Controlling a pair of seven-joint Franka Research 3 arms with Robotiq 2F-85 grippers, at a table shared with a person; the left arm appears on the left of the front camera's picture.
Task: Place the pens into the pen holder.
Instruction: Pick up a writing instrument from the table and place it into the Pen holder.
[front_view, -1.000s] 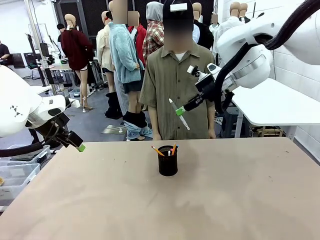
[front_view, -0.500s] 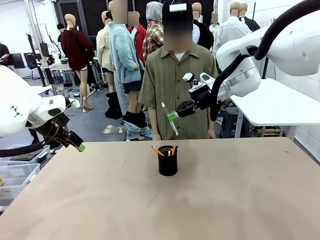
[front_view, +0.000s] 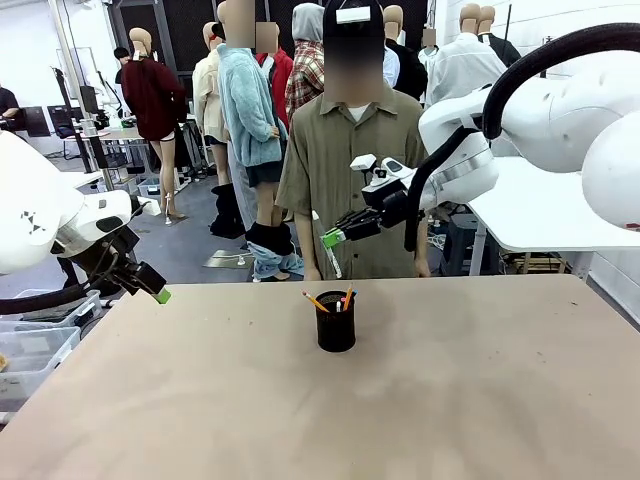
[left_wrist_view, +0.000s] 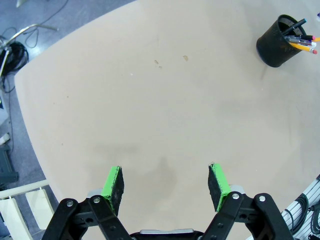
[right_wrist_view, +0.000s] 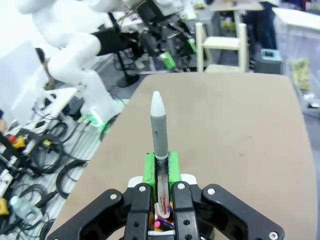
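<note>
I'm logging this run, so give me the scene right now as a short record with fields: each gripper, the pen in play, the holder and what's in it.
right gripper: shut on the silver-grey pen, held in the air above and behind the pen holder
left gripper: open, empty, over the table's left edge
pen holder: black mesh cup, upright near the table's middle
contents: orange pencils and several pens, ends sticking out of the rim
person: standing at the far side, behind the held pen
</note>
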